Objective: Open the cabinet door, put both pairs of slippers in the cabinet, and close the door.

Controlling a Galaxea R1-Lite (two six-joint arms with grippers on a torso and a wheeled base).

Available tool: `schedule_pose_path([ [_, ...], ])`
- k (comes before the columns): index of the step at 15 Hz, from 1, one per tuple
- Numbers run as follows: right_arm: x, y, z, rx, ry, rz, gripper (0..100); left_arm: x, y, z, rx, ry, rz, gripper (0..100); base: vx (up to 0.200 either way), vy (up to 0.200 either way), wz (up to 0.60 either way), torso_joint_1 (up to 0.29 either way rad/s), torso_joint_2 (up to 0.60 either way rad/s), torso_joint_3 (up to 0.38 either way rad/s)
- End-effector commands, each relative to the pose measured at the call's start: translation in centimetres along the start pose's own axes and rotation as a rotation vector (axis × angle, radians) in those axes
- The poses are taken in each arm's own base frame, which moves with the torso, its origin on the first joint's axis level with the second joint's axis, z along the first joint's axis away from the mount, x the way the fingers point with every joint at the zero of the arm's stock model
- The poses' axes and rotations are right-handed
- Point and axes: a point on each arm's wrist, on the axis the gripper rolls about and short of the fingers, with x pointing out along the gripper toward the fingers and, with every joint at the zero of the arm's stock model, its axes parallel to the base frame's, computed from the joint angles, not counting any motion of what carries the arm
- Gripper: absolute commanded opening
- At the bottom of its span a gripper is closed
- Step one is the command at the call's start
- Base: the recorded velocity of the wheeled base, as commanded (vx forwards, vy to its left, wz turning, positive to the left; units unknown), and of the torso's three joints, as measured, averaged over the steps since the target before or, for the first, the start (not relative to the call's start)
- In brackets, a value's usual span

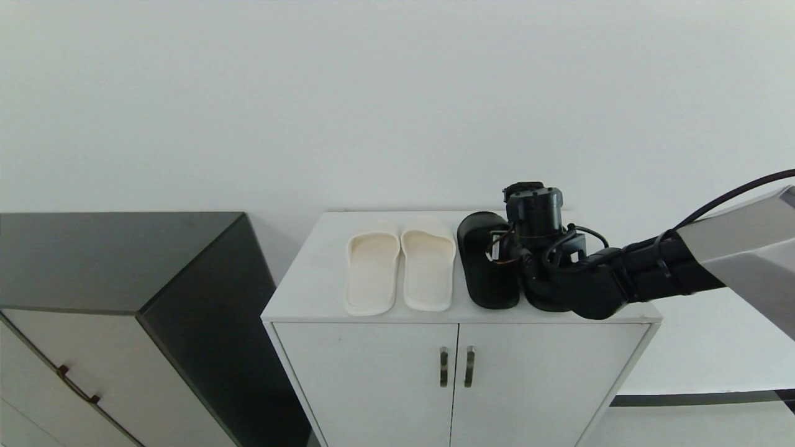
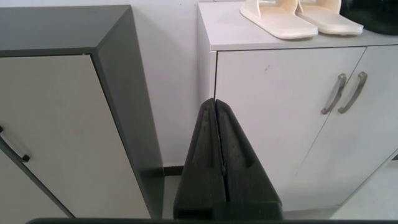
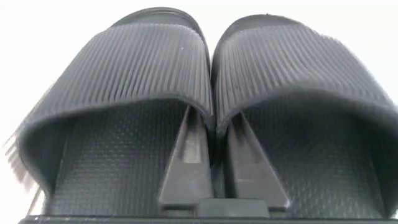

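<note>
- Dark cabinet (image 1: pixel 124 267) stands far left, just beside the white cabinet (image 1: pixel 372 385); the left wrist view shows the narrow gap between the two down to the floor
- Left gripper (image 2: pixel 219 149) hangs in front of that gap, about level with the white cabinet's top, fingers pressed together on nothing
- The white cabinet has two doors, both closed, and two upright handles (image 1: pixel 443 366) side by side at the middle
- Cream slippers (image 1: pixel 400 267): two, side by side on the white cabinet's top, just left of the black pair
- Black slippers (image 1: pixel 487 267): two, on the same top; the head view shows one plainly and the arm covers the other, while the right wrist view shows both ribbed straps touching
- Right gripper (image 3: pixel 217 168) has one finger inside each black slipper, pinching their adjoining inner sides
</note>
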Motion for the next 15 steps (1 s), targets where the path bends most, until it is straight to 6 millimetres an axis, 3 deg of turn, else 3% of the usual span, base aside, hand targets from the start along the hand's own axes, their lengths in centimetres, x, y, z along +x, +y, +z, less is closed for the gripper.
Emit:
schedule_pose_path([
  [1, -0.2, 0.0, 0.5, 0.008, -0.013, -0.001, 0, 0.0, 0.0, 0.0, 0.000, 0.000, 0.001, 0, 0.000, 0.000, 0.00, 0.000, 0.00, 0.000],
  [4, -1.6, -0.7, 1.6, 0.018, -0.028, 0.005, 0, 0.0, 0.0, 0.0, 0.004, 0.000, 0.001, 0, 0.000, 0.000, 0.00, 0.000, 0.00, 0.000],
  [7, -5.2, -2.4, 2.9, -0.011, -0.030, 0.057, 0, 0.0, 0.0, 0.0, 0.009, -0.001, -0.001, 0, 0.000, 0.000, 0.00, 0.000, 0.00, 0.000],
  [12, -13.6, -6.0, 3.0, -0.030, 0.019, 0.414, 0, 0.0, 0.0, 0.0, 0.007, 0.000, -0.001, 0, 0.000, 0.000, 0.00, 0.000, 0.00, 0.000],
  [15, -17.1, -8.0, 2.0, -0.040, 0.060, 0.651, 0, 0.0, 0.0, 0.0, 0.007, -0.001, -0.001, 0, 0.000, 0.000, 0.00, 0.000, 0.00, 0.000],
])
